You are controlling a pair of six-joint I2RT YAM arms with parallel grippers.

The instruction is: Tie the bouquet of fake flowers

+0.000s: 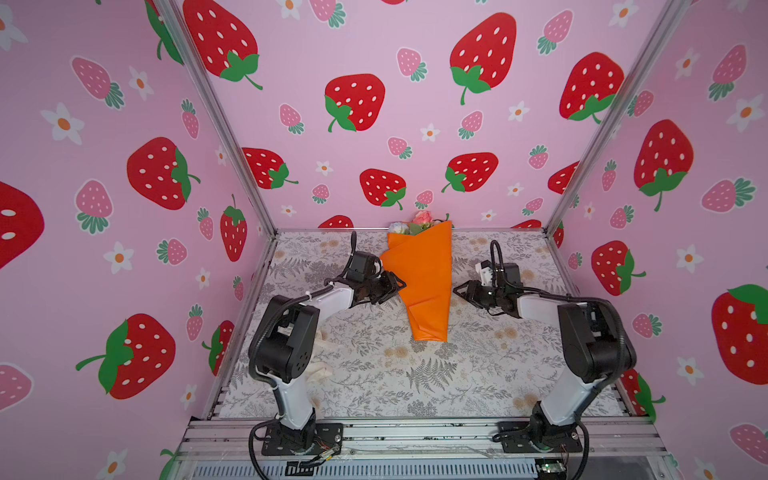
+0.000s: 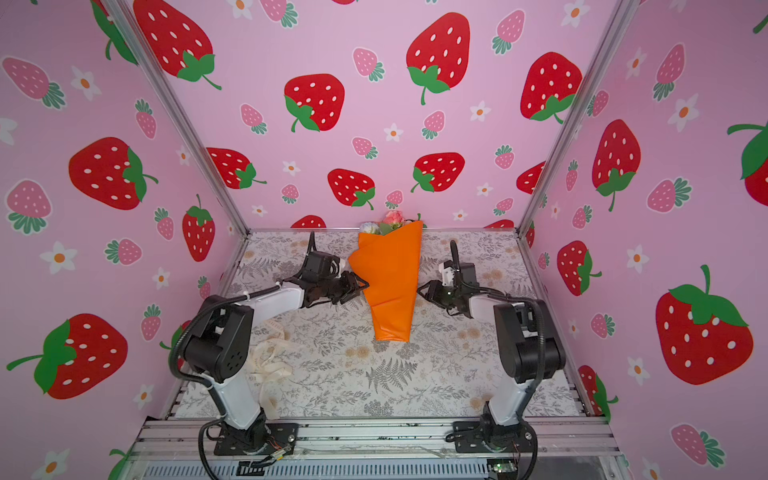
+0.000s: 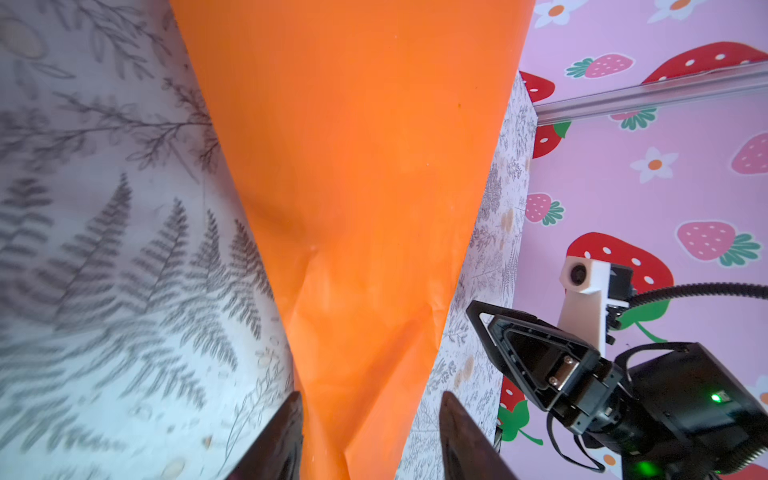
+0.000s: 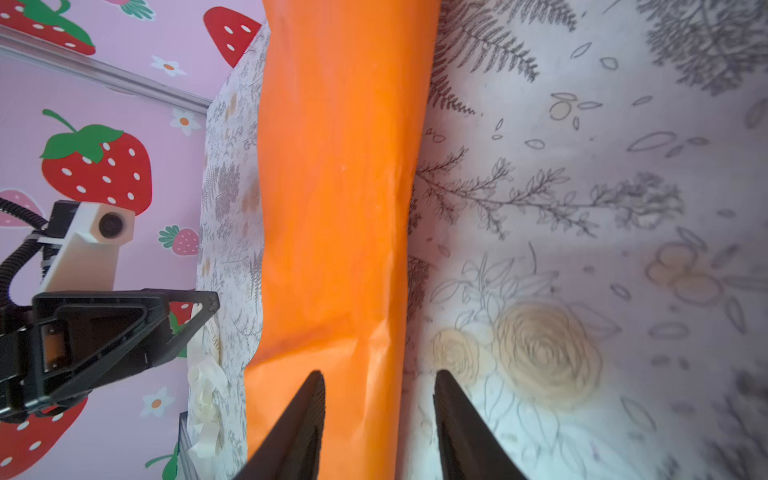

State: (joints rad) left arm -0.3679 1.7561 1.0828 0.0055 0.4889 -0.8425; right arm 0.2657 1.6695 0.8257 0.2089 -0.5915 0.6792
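The bouquet of fake flowers (image 1: 420, 222) (image 2: 390, 222) lies mid-table, wrapped in an orange paper cone (image 1: 424, 282) (image 2: 390, 286). Only pink and white heads show, at the cone's far end; the stems are hidden inside. My left gripper (image 1: 400, 286) (image 2: 362, 286) sits at the cone's left edge and my right gripper (image 1: 457, 289) (image 2: 422, 288) at its right edge. In the left wrist view the left gripper (image 3: 372, 399) stands open, the orange paper (image 3: 357, 208) lying between its fingers. The right gripper (image 4: 380, 376) is likewise open over the paper's edge (image 4: 340, 208).
A cream ribbon (image 2: 270, 365) (image 1: 320, 370) lies loose on the floral tablecloth (image 1: 478, 374) beside the left arm's base. Strawberry-print walls close in the back and both sides. An aluminium rail (image 1: 415, 432) runs along the front edge.
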